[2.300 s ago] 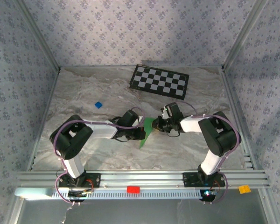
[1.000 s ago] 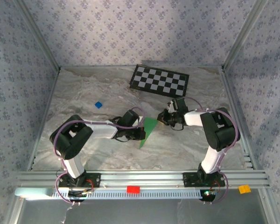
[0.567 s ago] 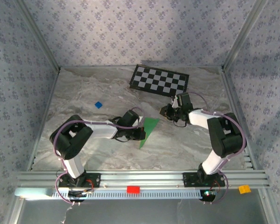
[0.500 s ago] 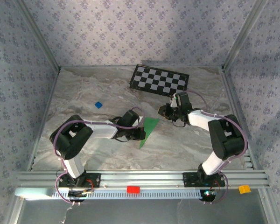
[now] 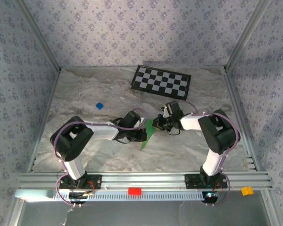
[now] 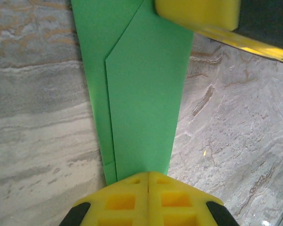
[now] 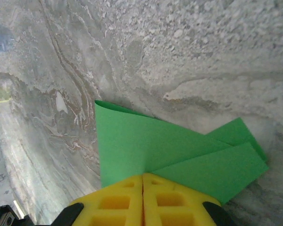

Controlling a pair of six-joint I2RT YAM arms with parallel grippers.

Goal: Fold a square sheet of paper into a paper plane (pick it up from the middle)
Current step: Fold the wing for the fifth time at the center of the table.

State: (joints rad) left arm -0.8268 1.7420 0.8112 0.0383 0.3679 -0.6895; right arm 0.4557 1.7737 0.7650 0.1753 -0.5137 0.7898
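The square sheet of paper (image 5: 145, 140) is bright green and folded into a long narrow strip with slanted creases. It lies mid-table between the two arms. My left gripper (image 5: 142, 135) is shut, its yellow tips (image 6: 148, 175) resting on the strip's narrow end (image 6: 141, 94). My right gripper (image 5: 155, 124) is at the other end. It is shut (image 7: 142, 176) on a raised green flap (image 7: 141, 141) whose crease runs into the seam of the jaws. One of the right gripper's yellow fingers (image 6: 198, 12) shows at the top of the left wrist view.
A black-and-white checkerboard (image 5: 161, 81) lies at the back of the marble table. A tiny blue block (image 5: 99, 106) sits at left. An aluminium rail (image 5: 141, 179) runs along the near edge, and patterned walls close in the sides.
The right gripper swung away toward the back right, then came back to the paper's far end and shut on the flap. The green shape looks narrower now. The left arm has not moved.
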